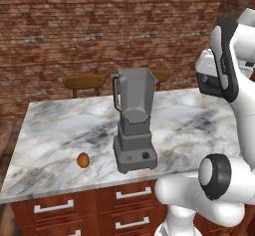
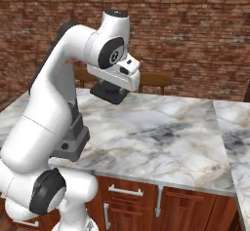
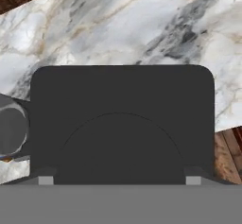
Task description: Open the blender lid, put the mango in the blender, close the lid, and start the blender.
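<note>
The grey blender (image 1: 133, 125) stands near the front of the marble counter (image 1: 60, 125), its jar open at the top. In the right base view, part of the blender's base (image 2: 74, 144) shows behind my arm. The small orange-brown mango (image 1: 83, 160) lies on the counter left of the base, near the front edge. My gripper (image 3: 118, 180) is shut on the black blender lid (image 3: 123, 119) and holds it flat above the counter, well to the right of the jar. That lid (image 2: 110, 92) (image 1: 211, 86) hangs under my hand and hides the fingers.
Two wooden stools (image 1: 84, 82) (image 2: 156, 80) stand behind the counter, against a brick wall. Wooden drawers with metal handles (image 1: 54, 207) run under the front edge. A seam (image 2: 219, 127) splits the countertop at the right.
</note>
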